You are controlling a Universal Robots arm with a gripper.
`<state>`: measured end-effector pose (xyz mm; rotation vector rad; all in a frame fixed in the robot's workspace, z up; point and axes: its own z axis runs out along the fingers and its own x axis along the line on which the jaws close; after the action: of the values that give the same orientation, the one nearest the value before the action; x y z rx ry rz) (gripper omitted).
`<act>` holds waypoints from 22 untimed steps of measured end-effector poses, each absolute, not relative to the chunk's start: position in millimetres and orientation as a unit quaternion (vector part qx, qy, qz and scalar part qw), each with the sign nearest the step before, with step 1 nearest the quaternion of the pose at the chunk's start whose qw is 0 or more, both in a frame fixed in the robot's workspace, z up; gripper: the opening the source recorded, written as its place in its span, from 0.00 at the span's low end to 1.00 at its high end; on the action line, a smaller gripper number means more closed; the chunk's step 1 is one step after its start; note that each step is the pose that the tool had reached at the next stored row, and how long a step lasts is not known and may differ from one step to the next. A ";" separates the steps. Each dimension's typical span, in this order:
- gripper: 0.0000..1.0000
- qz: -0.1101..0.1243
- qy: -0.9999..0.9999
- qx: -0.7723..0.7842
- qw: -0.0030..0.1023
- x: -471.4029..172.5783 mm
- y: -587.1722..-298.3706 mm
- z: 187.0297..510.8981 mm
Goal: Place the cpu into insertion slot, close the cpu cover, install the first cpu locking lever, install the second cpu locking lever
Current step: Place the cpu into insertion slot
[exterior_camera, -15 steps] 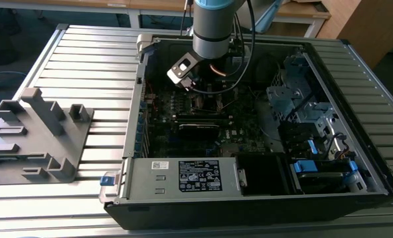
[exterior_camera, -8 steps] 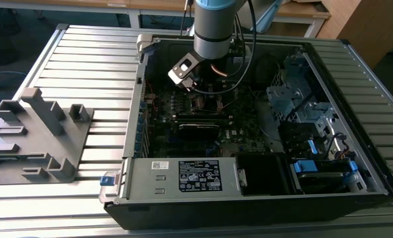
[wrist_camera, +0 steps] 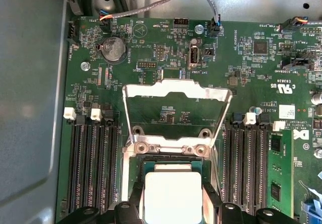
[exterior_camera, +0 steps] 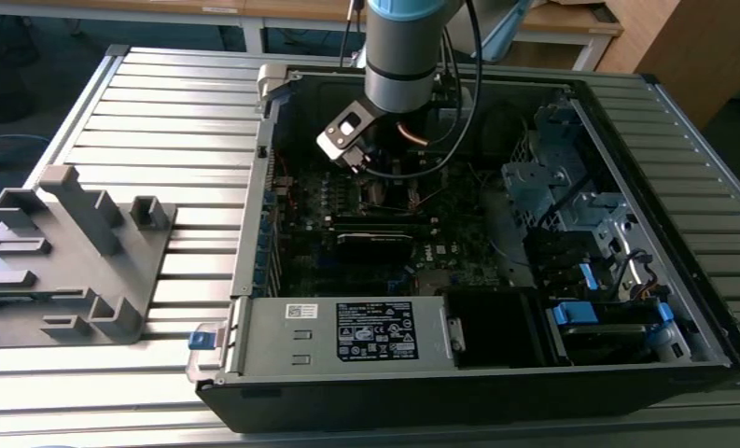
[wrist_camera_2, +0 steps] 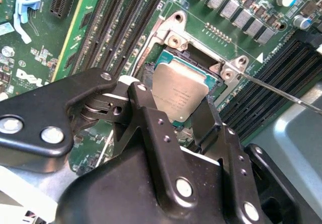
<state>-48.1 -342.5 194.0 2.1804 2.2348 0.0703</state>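
Placement is under way, gripper [wrist_camera: 173, 209] clamped on the cpu [wrist_camera: 172, 189] over the insertion slot [wrist_camera_2: 204, 42], cpu cover [wrist_camera: 176, 89] raised; seating likely needs square alignment.

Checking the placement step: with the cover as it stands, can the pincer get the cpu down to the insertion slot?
Probably yes. The cpu cover stands open, clear of the insertion slot, and the pincer holds the cpu right over it, with nothing seen between them.

We log bright light on the table [exterior_camera: 158, 112], dim shade inside the computer case [exterior_camera: 469, 397]. Glare whitens the cpu [wrist_camera: 172, 196] in the first wrist view.
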 end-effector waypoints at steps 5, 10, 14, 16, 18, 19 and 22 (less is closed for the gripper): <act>0.54 0.022 0.716 0.698 0.009 -48.1 -342.6 193.0; 0.54 0.023 0.716 0.698 0.009 -48.1 -342.5 192.8; 0.54 0.022 0.716 0.698 0.009 -48.1 -342.6 192.0; 0.54 0.022 0.715 0.698 0.009 -48.1 -342.5 191.9; 0.54 0.022 0.715 0.699 0.009 -48.1 -342.5 191.9; 0.54 0.022 0.715 0.699 0.009 -48.1 -342.5 191.8; 0.54 0.022 0.715 0.699 0.009 -48.1 -342.6 191.4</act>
<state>-48.1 -342.6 191.4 2.1834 2.2317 0.0700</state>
